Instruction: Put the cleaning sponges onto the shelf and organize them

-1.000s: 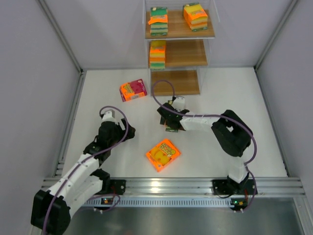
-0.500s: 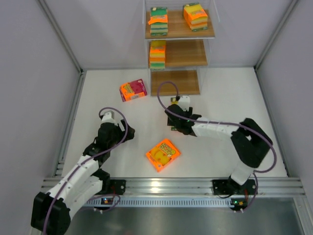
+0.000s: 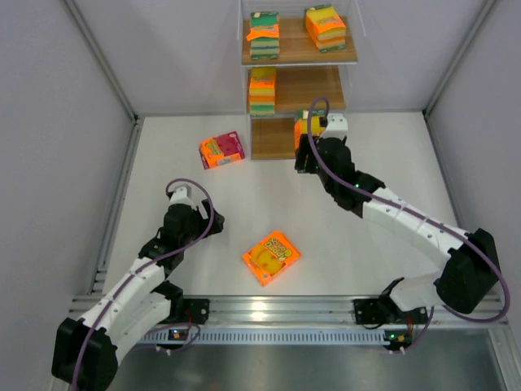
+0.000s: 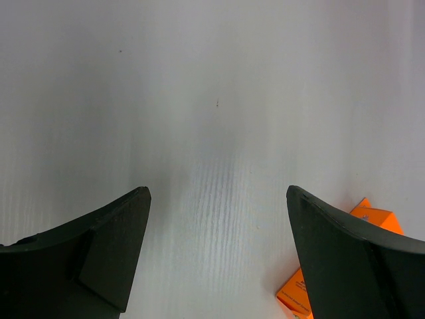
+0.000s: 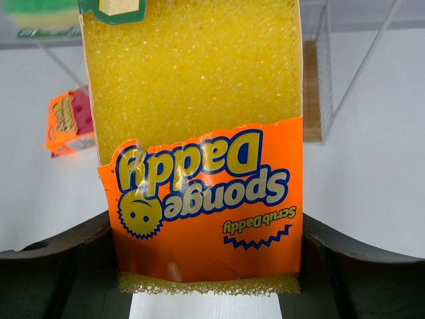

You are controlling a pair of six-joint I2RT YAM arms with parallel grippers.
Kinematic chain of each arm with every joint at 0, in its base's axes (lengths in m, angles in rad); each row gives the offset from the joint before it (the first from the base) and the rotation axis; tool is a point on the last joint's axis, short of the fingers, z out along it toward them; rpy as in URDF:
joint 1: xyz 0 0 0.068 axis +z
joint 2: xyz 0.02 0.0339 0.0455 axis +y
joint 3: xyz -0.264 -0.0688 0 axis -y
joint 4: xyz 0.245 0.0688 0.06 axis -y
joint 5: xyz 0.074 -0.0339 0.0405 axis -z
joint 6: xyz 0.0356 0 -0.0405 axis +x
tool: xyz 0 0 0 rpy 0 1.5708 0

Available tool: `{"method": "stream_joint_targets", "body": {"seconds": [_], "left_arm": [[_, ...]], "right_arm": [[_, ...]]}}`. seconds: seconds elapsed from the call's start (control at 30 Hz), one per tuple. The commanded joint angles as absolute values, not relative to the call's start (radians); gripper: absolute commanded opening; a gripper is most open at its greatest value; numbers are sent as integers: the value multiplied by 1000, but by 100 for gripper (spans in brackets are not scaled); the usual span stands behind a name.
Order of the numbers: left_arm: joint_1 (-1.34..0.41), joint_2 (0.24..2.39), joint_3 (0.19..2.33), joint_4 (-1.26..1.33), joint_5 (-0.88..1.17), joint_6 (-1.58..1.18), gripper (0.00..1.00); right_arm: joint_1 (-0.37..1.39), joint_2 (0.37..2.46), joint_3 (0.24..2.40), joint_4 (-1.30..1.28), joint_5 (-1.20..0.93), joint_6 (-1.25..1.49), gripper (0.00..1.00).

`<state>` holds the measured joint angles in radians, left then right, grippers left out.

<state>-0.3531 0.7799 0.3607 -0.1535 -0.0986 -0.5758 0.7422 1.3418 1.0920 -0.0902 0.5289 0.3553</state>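
1. The right fingers (image 5: 46, 272) are clamped on an orange-labelled sponge pack (image 5: 199, 133), one finger on each flank. It stands upright between them, yellow foam uppermost in the wrist view.
2. The left fingers (image 4: 99, 252) stand well apart and hold nothing. Bare table (image 4: 212, 100) lies ahead of them. An orange corner (image 4: 297, 299) shows beside the right-hand finger, though which pack it belongs to cannot be told from that view.
3. Just ahead of the right fingers is the shelf (image 3: 273, 138). Seen from above, the held pack hangs at the right end of the bottom board.
4. The step in hand looks like the delivery: the pack is at the shelf but not yet set down. The next move likely calls for easing it between the thin frame posts, resting it square on a board, then parting the fingers.
5. Beyond the right fingers, two packs (image 3: 264, 35) sit on the top board and a single pack (image 3: 261, 90) sits at the left of the middle board. Well to the left of those fingers lies a pink-red pack (image 3: 221, 150), and behind them, between the arms, a flat orange pack (image 3: 271, 257).
6. The table is white and smooth. Plain grey walls (image 3: 49, 122) close it on three sides.
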Motion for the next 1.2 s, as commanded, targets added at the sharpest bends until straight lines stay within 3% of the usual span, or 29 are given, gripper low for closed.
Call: {"method": "stream_joint_targets", "body": {"seconds": [0.0,0.27,0.83,1.17], "left_arm": [[-347,792,393,-149,-109,-561,90],[-345,788,388,-147,-126,-578,90],[-345,776,387,-149,-124,-558,90],[-342,784,391,-149,-117,-548,90]], "right_arm": [[617,1400,1195,20,396,304,47],[563,1569,1471,-97,387,224,48],[509,1769,1729,-199,360,245,52],[497,1812,1769,-180,379,227,52]]}}
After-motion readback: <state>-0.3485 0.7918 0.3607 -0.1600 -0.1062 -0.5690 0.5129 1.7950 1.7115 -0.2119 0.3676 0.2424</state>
